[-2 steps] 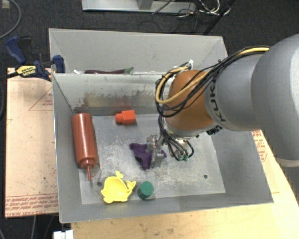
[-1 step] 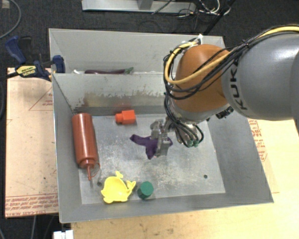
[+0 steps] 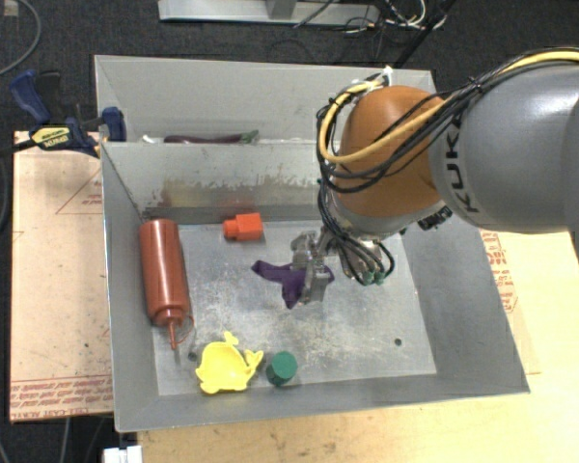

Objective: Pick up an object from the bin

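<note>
Okay, I'm on the small purple piece, a flat irregular plastic-looking shape (image 3: 276, 275) lying near the middle of the grey metal bin (image 3: 367, 340). The end effector (image 3: 311, 283) is right down at its right-hand end, touching or very nearly so. I can't tell from here whether it is open or closed, or whether it has any of the purple piece.

My worry is the bite. If it has only that tip, the long tail toward the bin's left side may swing or peel out on the lift. The piece lies low against the bin floor, so pressing too deep risks scraping metal, not gripping plastic.

The neighbours look safe: the small orange block (image 3: 243, 226) sits apart near the back wall. The red-brown cylindrical bottle (image 3: 164, 266) lies along the left wall. The yellow duck-like toy (image 3: 226, 367) and round green cap (image 3: 283, 367) are by the front edge, well apart.
</note>
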Robot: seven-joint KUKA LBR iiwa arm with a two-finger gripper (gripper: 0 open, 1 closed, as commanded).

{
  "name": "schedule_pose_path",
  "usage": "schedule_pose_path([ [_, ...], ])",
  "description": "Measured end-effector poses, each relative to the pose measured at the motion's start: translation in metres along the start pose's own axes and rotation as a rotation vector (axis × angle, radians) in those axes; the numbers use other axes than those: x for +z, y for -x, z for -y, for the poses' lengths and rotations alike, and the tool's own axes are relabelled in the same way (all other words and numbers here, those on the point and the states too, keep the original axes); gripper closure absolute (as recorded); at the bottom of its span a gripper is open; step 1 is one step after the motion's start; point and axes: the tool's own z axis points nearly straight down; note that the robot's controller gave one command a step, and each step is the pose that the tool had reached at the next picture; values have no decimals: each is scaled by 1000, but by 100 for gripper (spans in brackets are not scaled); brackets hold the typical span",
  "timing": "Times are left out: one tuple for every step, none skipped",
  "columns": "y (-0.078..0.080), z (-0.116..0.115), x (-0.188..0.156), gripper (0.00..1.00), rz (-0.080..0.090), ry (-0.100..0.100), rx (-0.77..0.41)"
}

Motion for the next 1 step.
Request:
schedule_pose_path([
  [19,15,-86,100,4,1,34],
])
